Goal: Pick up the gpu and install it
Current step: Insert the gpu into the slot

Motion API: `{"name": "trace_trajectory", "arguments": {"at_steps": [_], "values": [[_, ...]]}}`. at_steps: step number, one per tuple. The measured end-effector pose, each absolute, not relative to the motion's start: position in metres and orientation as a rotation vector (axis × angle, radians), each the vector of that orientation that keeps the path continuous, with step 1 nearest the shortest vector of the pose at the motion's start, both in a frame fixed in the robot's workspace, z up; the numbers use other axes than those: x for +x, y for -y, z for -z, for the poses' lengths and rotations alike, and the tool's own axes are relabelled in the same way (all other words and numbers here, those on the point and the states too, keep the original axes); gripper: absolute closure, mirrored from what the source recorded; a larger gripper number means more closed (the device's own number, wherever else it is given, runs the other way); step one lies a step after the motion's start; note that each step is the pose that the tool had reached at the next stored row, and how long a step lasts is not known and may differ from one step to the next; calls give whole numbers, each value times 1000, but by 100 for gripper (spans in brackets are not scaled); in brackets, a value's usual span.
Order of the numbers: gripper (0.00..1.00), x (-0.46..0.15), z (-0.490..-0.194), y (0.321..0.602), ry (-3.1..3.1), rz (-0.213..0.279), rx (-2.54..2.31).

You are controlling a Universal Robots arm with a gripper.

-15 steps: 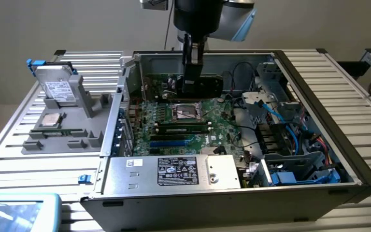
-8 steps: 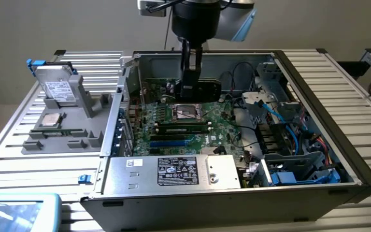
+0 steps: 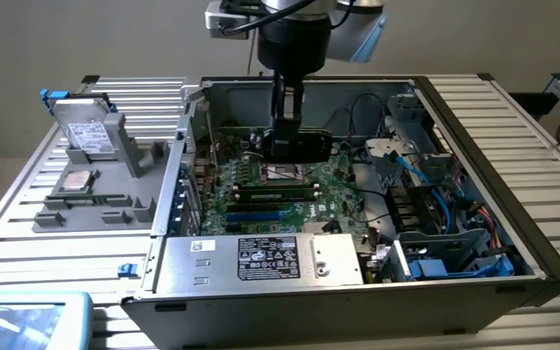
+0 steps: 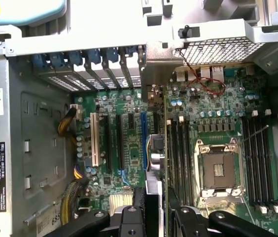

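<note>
Gpu (image 3: 302, 146) (image 4: 155, 150) gripped edge-on in the claw (image 3: 286, 138) (image 4: 156, 213), above the motherboard (image 3: 331, 182) (image 4: 129, 111) inside the open computer case (image 3: 241, 102).

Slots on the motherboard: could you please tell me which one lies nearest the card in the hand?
The black memory slots between the blue slot and the processor socket, nearest the card that the hand holds edge-on; the white slot and the blue slot lie farther from it.

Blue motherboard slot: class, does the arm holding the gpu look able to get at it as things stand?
Probably yes: the gpu hangs in the jaws a little way from the blue slot; the case lies open, and nothing covers the slot.
</note>
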State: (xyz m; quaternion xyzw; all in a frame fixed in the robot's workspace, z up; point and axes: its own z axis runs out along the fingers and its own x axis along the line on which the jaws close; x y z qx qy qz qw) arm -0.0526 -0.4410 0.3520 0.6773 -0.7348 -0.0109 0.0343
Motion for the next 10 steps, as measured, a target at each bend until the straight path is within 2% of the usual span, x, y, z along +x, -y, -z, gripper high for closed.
{"name": "trace_trajectory", "arguments": {"at_steps": [10], "values": [[72,-57,-337,451,2269,57,2092]]}}
